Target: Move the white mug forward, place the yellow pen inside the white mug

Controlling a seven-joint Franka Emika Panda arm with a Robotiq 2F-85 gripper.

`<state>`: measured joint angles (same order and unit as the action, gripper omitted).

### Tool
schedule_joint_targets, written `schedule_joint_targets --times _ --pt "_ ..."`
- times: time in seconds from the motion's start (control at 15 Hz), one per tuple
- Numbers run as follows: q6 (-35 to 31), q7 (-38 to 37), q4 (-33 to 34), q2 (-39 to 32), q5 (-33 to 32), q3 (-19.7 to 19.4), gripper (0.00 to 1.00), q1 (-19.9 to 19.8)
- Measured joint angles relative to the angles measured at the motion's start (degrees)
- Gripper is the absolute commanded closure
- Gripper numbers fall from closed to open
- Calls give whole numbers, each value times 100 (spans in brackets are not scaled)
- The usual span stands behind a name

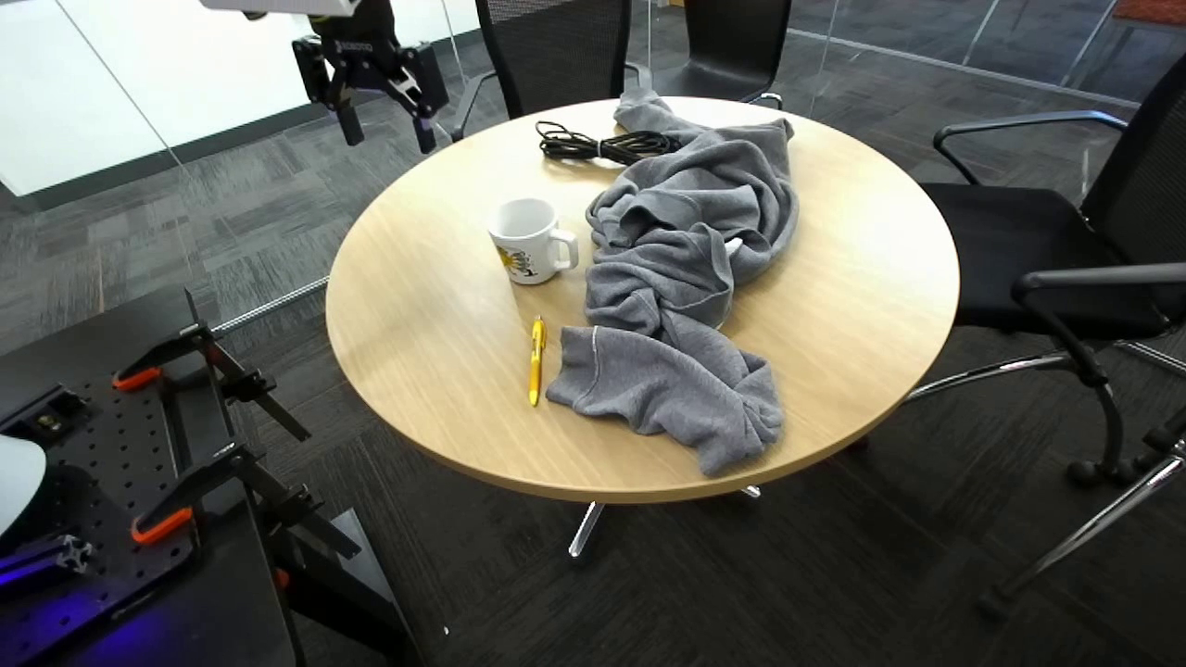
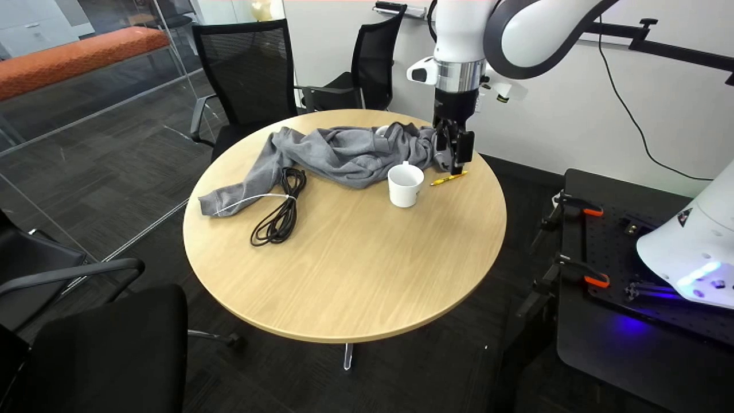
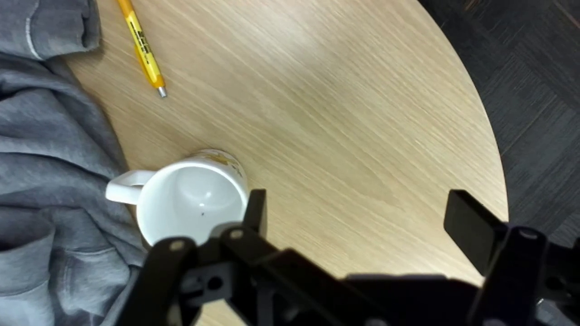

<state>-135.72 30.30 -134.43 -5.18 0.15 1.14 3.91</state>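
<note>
In an exterior view, from left: black stand (image 1: 222,593); claw (image 1: 389,141), spread wide, empty; round pale table (image 1: 426,287) bearing the upright mug (image 1: 524,245), the pen (image 1: 536,361) lying near it, cable (image 1: 607,146) and grey cloth (image 1: 672,269); black chair (image 1: 1019,245) on dark carpet (image 1: 741,593).

Round tabletop (image 1: 417,306) brightly lit in both exterior views; carpet (image 2: 436,373) beneath its near edge dim, detail hard to read; violet-blue glow on black stand (image 2: 602,344) beyond edge, in both exterior views; in exterior view, white wall (image 1: 83,93) past tabletop's far left edge overexposed; wrist view: whitish glare patch inside curved edge, soft shadows along grey cloth (image 3: 50,167), highlight inside white mug (image 3: 190,199), dark gripper (image 3: 358,217) slightly blurred
</note>
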Motion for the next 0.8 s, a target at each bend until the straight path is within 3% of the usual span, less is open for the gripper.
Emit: schedule_joint_targets --times 0.8 --pt "-1572 -16 225 -1330 -1041 28 0 -217"
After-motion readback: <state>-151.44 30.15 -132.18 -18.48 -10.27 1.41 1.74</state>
